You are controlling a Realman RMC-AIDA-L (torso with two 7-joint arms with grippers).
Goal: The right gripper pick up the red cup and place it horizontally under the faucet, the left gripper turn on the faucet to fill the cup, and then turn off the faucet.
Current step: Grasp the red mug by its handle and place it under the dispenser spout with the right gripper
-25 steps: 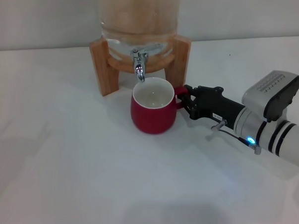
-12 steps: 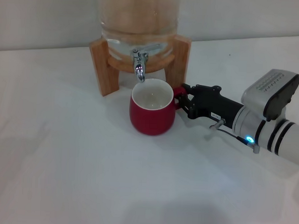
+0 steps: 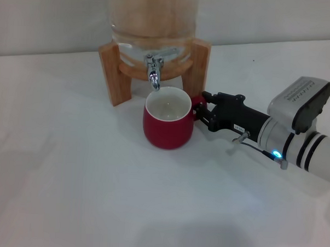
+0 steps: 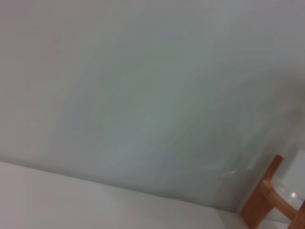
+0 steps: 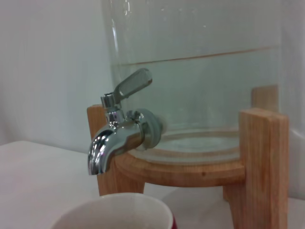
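The squat red ceramic cup (image 3: 168, 122) with a white inside stands upright on the white table (image 3: 96, 197), mouth facing up, directly below the down-pointing spout of the small chrome faucet (image 3: 153, 72). Its loop handle points toward the robot's right. The slim black right gripper (image 3: 201, 110) reaches in from that side, its 2 fingers opening around the handle. The faucet is fixed to a clear glass jar (image 5: 200, 71) on a wooden stand (image 3: 110, 72).
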